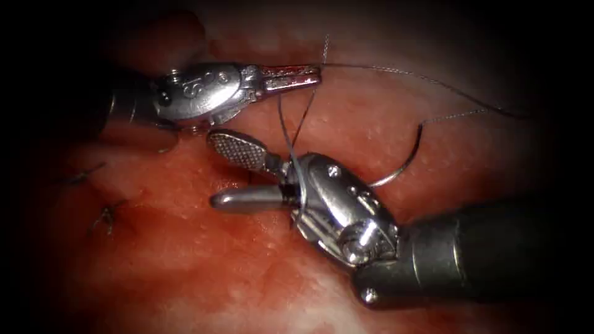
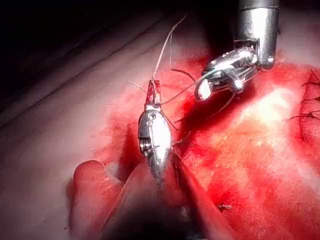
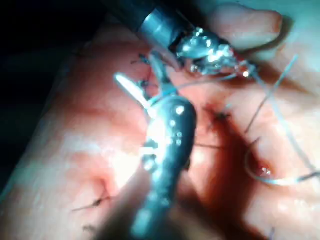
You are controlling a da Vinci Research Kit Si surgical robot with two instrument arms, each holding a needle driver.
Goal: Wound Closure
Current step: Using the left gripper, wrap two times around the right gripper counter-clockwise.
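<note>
Endoscope view: needle (image 1: 405, 164) apparently free behind right jaws.

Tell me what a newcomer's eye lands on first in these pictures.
The right arm's pincer stands wide open at the centre of the endoscope view, thread draped over its wrist and nothing between its jaws. Above it, the left arm's pincer, stained red, is shut on the thread. The curved needle lies free on the tissue to the right, held by neither tool.
</note>
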